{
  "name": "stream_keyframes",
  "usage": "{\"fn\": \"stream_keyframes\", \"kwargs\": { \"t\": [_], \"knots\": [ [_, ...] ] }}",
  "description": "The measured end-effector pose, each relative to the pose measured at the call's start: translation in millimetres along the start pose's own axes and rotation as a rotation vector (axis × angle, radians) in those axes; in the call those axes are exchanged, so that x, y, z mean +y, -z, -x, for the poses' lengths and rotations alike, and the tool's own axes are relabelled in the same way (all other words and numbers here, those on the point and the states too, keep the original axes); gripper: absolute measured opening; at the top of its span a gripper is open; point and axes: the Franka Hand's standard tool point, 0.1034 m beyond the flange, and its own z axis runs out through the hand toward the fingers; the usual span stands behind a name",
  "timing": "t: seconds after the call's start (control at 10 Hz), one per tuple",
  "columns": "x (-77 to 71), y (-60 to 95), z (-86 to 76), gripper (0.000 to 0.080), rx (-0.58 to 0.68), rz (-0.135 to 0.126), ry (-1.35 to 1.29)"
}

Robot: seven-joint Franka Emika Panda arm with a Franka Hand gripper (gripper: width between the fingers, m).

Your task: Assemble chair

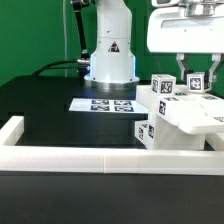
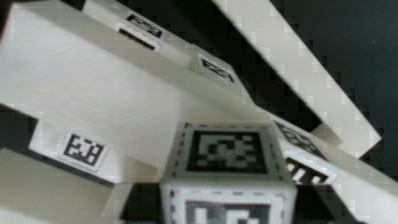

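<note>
One chair (image 1: 180,120) assembly, tilted, jaws clamping post (image 1: 197,82)

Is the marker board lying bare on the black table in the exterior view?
Yes: the marker board lies flat with nothing on it, apart from the chair.

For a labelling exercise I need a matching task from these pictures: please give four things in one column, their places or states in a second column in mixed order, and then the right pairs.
Things:
1. gripper
2. marker board
3. border rail
4. chair

Places or states:
A. flat on the dark table before the robot base
B. long and low along the near table edge
C. shut on a tagged post of the chair
D. at the exterior view's right, against the rail

Pairs: 1-C, 2-A, 3-B, 4-D
</note>
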Motion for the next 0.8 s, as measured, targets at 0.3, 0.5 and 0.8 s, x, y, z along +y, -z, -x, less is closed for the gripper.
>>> {"fn": "stream_keyframes", "kwargs": {
  "t": [0.3,0.5,0.8],
  "knots": [
    [-0.8,-0.1,1.6,0.0288,-0.006,-0.004,-0.175],
    [-1.5,-0.1,3.0,0.0288,-0.011,-0.007,-0.296],
    [-2.5,-0.1,4.9,0.0288,-0.019,-0.009,-0.46]
  ]
}}
